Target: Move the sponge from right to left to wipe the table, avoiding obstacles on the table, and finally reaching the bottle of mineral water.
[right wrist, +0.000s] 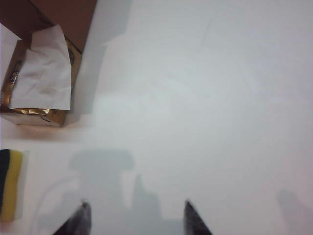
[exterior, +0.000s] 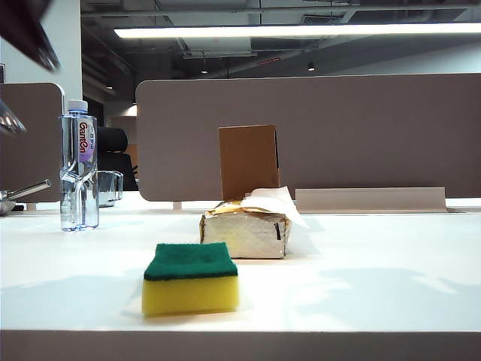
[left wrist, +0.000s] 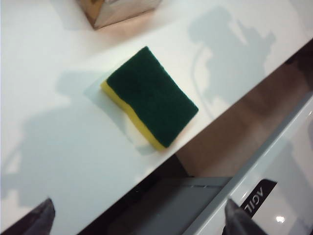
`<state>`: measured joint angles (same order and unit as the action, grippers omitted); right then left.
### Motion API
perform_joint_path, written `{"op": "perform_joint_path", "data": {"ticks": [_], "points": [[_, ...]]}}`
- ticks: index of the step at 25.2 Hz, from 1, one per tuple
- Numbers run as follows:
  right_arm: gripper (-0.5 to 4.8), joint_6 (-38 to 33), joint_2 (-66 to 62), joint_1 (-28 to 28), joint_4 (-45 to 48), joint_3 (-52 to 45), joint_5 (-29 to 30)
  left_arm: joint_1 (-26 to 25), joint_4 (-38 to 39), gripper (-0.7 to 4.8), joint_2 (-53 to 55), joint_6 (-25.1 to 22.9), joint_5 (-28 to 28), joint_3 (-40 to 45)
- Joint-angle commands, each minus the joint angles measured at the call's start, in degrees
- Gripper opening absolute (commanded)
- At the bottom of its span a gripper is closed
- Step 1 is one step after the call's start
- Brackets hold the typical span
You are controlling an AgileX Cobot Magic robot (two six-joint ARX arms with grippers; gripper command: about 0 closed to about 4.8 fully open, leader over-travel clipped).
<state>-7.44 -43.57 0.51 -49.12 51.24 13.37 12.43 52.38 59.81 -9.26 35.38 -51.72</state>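
Sponge (left wrist: 149, 95) looks light and squishy, probably; pinch its yellow sides. Left tool (left wrist: 139, 215) hovers spread wide at its 6 o'clock, right tool (right wrist: 136, 218) apart, empty, above bare counter (right wrist: 220, 98).

Yellow sponge (exterior: 191, 279) with a dark green top, white worktop (exterior: 376, 271), silvery tissue pack (exterior: 245, 233) with gold trim, brown cardboard box (exterior: 248, 161), red-lettered clear bottle (exterior: 79, 167).

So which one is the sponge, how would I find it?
Look at the white table, near its front edge, just in front of the silvery tissue pack. The sponge lies flat there, alone, touched by no gripper. It is the only thing with yellow foam below and a dark green top.
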Motion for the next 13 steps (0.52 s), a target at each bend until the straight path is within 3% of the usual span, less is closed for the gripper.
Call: {"op": "perform_joint_path", "data": {"ticks": [1,8,10,13], "points": [[2.43,0.0,0.37,0.04,0.42,0.04,0.37,0.04,-4.24,4.77,4.42,4.5,3.52,-0.17],[2.42,-0.02,0.46,0.04,0.44,0.04,0.57,2.56,-12.66,4.79,12.04,10.93,4.26,-0.17],[2.42,-0.02,0.48,0.04,0.42,0.02,0.57,5.77,-16.5,4.79,12.72,14.47,2.03,-0.15],[2.42,-0.02,0.48,0.07,0.42,0.02,0.59,10.45,-19.56,4.79,12.74,15.8,-2.82,-0.11]]}}
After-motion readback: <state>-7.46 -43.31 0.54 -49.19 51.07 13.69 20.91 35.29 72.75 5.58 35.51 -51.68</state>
